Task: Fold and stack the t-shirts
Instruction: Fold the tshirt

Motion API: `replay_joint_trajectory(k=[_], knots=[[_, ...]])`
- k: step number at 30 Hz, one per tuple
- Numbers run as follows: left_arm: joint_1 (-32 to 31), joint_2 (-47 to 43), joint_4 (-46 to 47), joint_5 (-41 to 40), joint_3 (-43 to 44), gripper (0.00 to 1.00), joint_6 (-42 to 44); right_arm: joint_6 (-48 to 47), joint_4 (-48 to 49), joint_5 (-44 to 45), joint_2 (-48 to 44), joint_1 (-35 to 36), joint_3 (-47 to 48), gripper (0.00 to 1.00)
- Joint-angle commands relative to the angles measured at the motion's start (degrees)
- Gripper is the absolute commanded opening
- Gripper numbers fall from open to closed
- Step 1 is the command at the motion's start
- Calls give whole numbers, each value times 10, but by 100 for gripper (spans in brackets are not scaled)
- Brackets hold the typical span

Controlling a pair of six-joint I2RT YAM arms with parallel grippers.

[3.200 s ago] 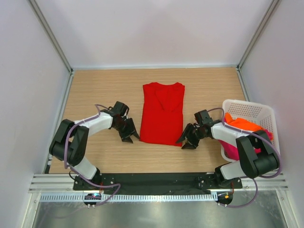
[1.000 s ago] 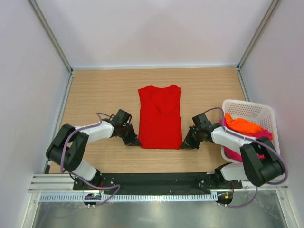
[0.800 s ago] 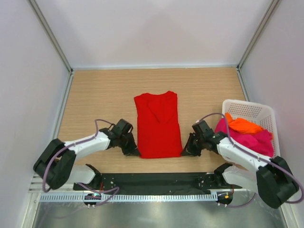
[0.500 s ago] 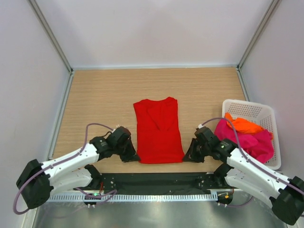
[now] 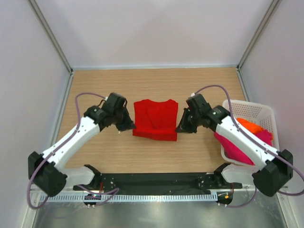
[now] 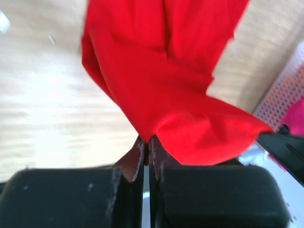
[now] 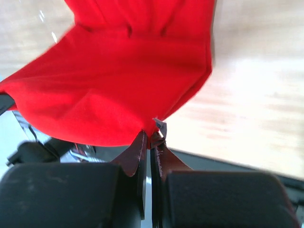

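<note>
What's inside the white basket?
An orange t-shirt and a pink t-shirt lie bunched up in the basket. The right arm reaches across above them, so parts of both shirts and the basket's bottom are hidden.

I saw the red t-shirt half-doubled mid-worktop, near hem raised; magenta shirt and orange shirt lay bunched at the right edge.

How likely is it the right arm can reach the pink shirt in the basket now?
Probably not yet: the right fingers are shut on a corner of the red shirt. The basket beside that arm is open-topped, so the pink shirt looks reachable after release.
</note>
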Motion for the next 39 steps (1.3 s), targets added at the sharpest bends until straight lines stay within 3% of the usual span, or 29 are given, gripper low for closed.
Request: replay_joint_trajectory(k=[1, 12, 39], knots=[[58, 74, -20, 30, 71, 0, 101, -51, 11, -4, 68, -27, 86, 1], [100, 242, -2, 88, 245, 0, 169, -103, 23, -77, 209, -126, 212, 1], [165, 500, 58, 169, 447, 1, 201, -143, 42, -119, 454, -199, 394, 1]])
